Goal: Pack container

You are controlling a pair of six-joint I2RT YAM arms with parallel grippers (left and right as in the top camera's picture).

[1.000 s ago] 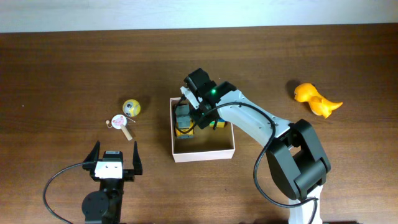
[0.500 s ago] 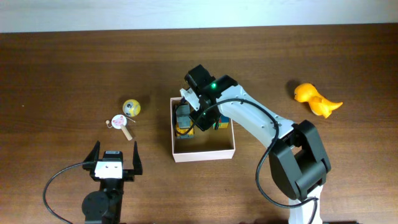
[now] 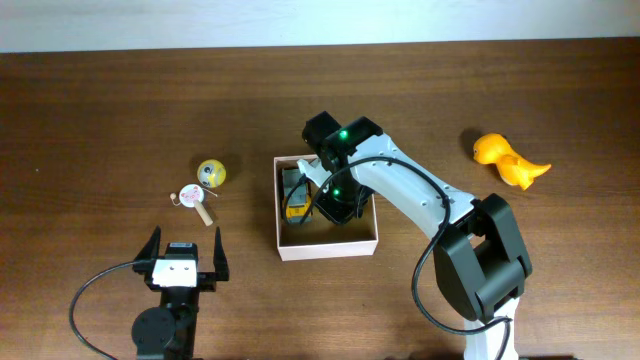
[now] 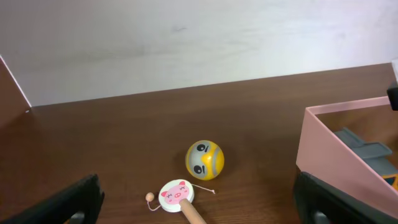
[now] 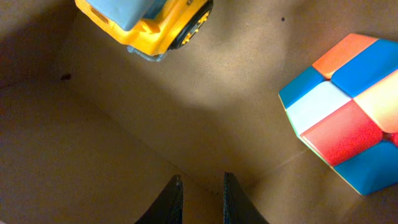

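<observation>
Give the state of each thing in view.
Square pink-walled cardboard container: open-topped, partly filled.
Yellow toy truck: in container.
Multicoloured puzzle cube: in container.
Yellow ball toy: on table.
Pig-faced wooden rattle: on table.
Orange toy animal: on table.
Left gripper: open, empty.
Right gripper: nearly shut, empty.

Stock as I see it:

- Tabletop [image 3: 100, 110]: dark brown wood, with a pale wall [image 4: 186, 43] behind its far edge.
- Ball [image 3: 211, 172]: yellow with a grey face, on my left side.
- Pig drum [image 3: 193, 199]: a round white face on a wooden stick with a bead on a string. It is near the ball on the side closer to me, not touching it.
- Orange toy [image 3: 508, 161]: an animal figure, far to my right, well apart from the rest.
- Truck [image 5: 149, 22]: yellow with a blue-grey top.
- Cube [image 5: 348, 112]: many-coloured, near the truck but apart from it.
</observation>
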